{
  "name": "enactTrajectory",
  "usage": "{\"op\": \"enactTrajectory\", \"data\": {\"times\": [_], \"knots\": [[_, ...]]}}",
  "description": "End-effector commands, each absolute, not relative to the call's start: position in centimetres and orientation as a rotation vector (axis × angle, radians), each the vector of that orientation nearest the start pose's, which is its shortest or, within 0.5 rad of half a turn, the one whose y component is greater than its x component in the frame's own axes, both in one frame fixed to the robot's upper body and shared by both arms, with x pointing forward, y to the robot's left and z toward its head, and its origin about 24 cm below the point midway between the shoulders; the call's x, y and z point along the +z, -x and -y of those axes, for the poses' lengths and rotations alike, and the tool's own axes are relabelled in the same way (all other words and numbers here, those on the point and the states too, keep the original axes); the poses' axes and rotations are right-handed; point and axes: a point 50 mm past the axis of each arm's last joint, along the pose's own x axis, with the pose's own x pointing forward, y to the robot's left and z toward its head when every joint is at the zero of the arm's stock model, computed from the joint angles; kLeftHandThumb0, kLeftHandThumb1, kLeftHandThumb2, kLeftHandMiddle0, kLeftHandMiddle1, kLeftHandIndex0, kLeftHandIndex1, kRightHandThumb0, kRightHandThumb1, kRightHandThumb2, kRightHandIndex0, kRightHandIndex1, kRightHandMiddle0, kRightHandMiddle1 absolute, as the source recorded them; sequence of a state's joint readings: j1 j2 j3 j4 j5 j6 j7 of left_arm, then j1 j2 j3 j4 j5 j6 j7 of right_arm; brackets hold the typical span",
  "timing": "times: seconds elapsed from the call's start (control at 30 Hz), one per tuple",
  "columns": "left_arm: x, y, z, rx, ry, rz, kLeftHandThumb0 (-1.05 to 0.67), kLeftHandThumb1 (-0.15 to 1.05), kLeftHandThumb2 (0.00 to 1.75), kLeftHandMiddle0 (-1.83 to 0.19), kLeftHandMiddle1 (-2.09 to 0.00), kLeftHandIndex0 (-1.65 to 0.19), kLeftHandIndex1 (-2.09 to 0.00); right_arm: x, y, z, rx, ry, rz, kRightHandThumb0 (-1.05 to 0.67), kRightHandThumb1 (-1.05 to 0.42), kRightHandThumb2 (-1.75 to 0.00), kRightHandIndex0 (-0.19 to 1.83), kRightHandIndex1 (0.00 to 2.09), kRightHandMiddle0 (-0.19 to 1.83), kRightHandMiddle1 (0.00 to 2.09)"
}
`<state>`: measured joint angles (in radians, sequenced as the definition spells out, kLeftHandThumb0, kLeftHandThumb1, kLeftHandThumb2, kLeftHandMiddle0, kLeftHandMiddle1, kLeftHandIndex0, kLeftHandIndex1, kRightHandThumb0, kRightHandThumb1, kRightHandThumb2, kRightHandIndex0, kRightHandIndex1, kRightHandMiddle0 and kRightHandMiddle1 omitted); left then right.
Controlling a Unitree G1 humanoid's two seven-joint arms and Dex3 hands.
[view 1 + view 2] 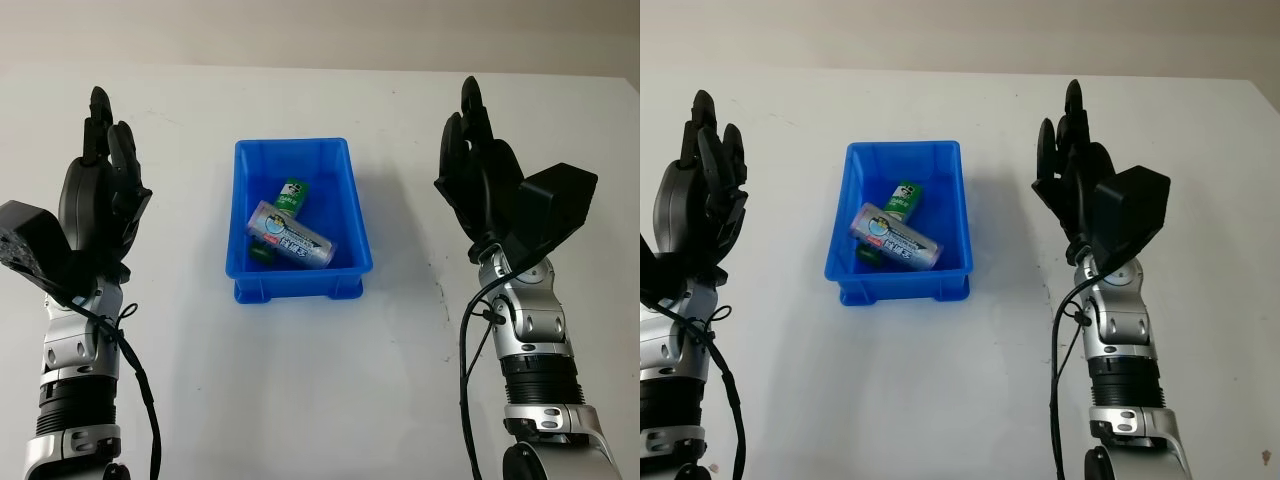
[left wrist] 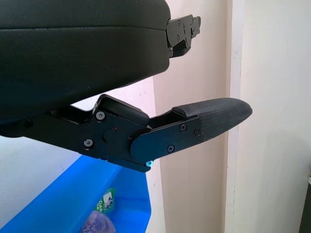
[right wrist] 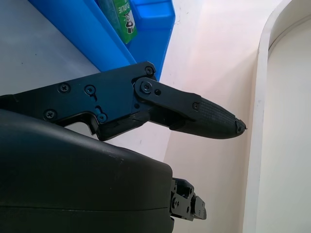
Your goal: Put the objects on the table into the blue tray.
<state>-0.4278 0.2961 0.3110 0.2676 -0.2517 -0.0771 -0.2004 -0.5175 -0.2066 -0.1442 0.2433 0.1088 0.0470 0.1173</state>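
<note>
Blue rectangular plastic tray (image 1: 352,200) at centre of white table (image 1: 300,380), containing green cylindrical can (image 1: 291,193) and silver labelled can (image 1: 293,236), touching. Black left hand (image 1: 100,190) and black right hand (image 1: 478,175) flanking tray, both open, holding nothing.

Between the hands: blue tray (image 1: 355,215), holding a silver can (image 1: 292,236) and green can (image 1: 292,194).
Tray's flanks: bare table (image 1: 300,400), left hand (image 1: 100,195) and right hand (image 1: 480,165) open there.
</note>
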Motion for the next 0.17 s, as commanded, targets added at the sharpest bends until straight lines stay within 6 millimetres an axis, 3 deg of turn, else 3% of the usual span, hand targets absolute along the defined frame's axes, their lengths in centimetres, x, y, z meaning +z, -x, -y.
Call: {"op": "enactTrajectory", "data": {"times": [0.0, 0.13], "knots": [[13.50, -31.99, -24.78, 0.043, 0.024, 0.316, -0.79, 1.05, 0.73, 0.19, 0.00, 0.19, 0.00, 14.30, -34.18, 18.68, 0.056, 0.055, 0.241, -0.71, -1.05, -0.76, -0.19, 0.00, -0.19, 0.00], [13.56, -31.91, -24.30, 0.046, 0.015, 0.319, -0.80, 1.05, 0.74, 0.19, 0.00, 0.19, 0.00, 14.16, -34.03, 18.75, 0.059, 0.059, 0.242, -0.70, -1.05, -0.76, -0.19, 0.00, -0.19, 0.00]]}}
